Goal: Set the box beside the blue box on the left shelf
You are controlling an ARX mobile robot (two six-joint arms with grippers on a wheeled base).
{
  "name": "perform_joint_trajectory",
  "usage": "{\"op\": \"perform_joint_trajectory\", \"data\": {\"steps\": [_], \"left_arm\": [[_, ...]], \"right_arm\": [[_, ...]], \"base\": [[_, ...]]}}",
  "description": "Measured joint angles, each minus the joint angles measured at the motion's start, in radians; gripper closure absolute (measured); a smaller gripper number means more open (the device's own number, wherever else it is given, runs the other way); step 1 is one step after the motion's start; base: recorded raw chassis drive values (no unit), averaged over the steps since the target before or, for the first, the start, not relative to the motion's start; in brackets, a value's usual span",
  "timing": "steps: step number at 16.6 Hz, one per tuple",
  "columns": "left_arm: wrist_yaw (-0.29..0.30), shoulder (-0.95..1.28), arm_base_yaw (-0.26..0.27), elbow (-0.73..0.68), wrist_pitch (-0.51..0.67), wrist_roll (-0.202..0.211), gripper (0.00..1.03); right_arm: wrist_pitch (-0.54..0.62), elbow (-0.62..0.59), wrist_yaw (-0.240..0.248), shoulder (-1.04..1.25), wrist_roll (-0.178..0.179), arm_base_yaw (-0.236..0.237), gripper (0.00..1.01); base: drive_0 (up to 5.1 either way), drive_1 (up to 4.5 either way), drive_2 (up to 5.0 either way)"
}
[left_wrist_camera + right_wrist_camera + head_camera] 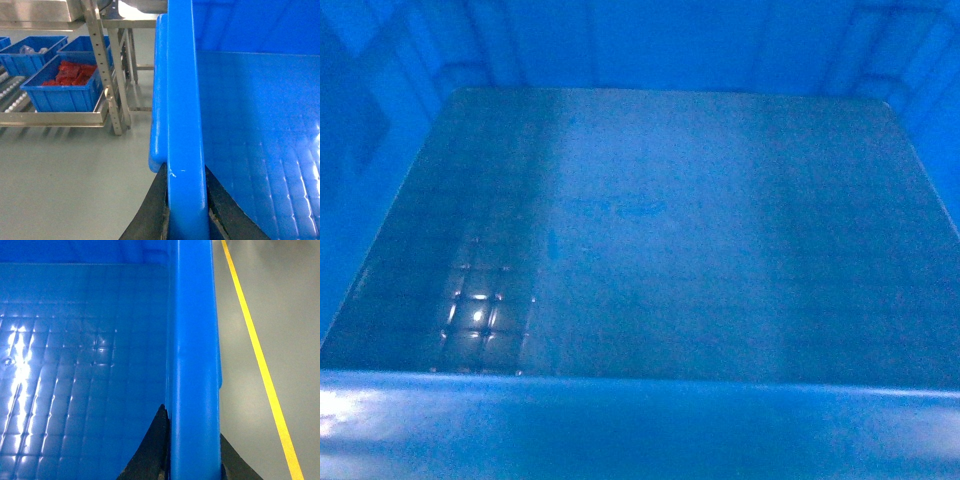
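Got the empty blue crate (650, 240) up off the floor w/ my left gripper (186, 220) and right gripper (192, 460) each pinching a side rim, prob light but stiff n slick, so rims = best grab.

Left of the left gripper (186, 220) the grey floor (65, 175) is open; further off stand the metal rack (107, 75) and its crates (62, 90).
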Motion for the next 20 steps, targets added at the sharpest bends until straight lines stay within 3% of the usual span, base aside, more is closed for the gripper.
{"op": "perform_joint_trajectory", "data": {"steps": [20], "left_arm": [[0.000,0.000,0.000,0.000,0.000,0.000,0.95]], "right_arm": [[-0.001,0.000,0.000,0.000,0.000,0.000,0.92]], "base": [[0.0,4.23,-4.3]]}}
